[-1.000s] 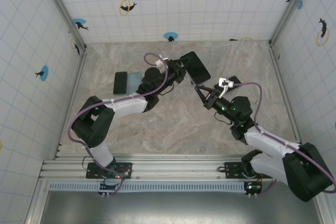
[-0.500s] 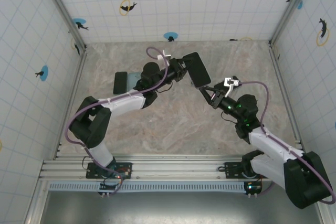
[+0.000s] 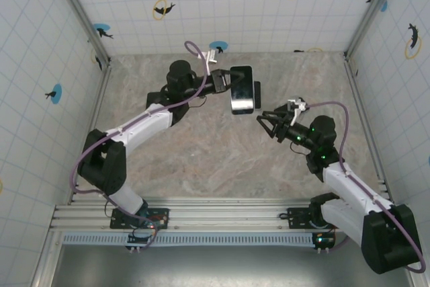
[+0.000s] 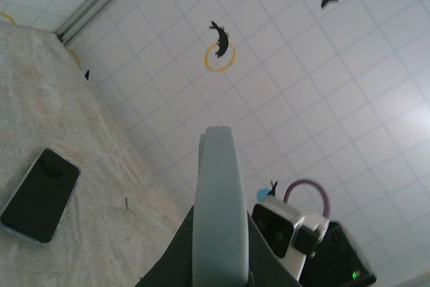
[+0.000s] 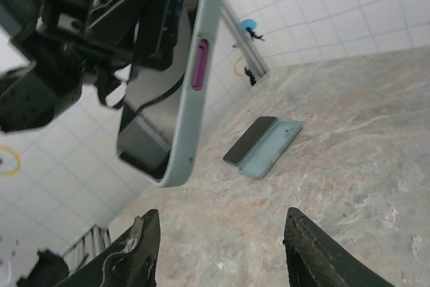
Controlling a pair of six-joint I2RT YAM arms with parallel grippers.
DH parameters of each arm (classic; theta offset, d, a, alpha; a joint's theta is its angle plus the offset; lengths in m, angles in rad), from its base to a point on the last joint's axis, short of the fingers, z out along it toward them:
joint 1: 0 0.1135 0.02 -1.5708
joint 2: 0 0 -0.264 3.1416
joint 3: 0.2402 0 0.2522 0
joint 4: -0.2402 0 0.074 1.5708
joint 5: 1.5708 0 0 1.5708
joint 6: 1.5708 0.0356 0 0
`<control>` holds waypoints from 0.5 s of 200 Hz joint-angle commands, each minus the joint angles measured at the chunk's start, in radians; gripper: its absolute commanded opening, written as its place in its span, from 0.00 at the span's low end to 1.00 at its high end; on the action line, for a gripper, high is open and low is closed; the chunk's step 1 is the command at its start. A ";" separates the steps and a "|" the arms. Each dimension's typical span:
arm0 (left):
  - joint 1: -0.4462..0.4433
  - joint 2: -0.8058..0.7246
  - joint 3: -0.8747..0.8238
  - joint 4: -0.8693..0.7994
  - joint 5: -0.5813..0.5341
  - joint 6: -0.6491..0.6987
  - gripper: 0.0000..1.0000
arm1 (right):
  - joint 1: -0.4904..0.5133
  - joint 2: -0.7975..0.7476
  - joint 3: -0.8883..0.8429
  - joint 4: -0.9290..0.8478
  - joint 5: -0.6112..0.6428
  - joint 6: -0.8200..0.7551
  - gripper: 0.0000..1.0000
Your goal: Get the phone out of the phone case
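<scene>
Where it is clamped by the left gripper [image 3: 227,84], the phone [image 3: 242,90] is seen inside its pale phone case [image 5: 188,119], raised off the table [image 3: 201,159] at upper centre of the top view, with the right gripper [image 3: 267,124] held open and unladen just lower right of it.

Three phones [image 3: 242,90] [image 4: 40,196] [image 5: 250,140], at least two pale cases [image 5: 272,148] [image 5: 201,78], two grippers [image 3: 227,84] [image 3: 267,121].

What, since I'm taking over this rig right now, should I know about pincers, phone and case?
Left pincer: shut on the phone, held in the air.
Right pincer: open, empty, near it, not touching.
The phone sits in its pale case.
Done: lifted off the table.
Left: pull phone from case.
A second phone and blue case lie on the table.
</scene>
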 commanded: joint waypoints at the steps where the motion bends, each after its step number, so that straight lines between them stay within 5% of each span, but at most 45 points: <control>1: 0.017 -0.048 0.038 -0.047 0.154 0.223 0.00 | 0.000 0.009 0.071 -0.018 -0.137 -0.211 0.50; 43: 0.031 -0.059 0.049 -0.075 0.268 0.334 0.00 | 0.040 0.088 0.164 -0.170 -0.320 -0.443 0.48; 100: 0.034 -0.079 0.021 -0.059 0.301 0.330 0.00 | 0.108 0.179 0.224 -0.240 -0.322 -0.579 0.45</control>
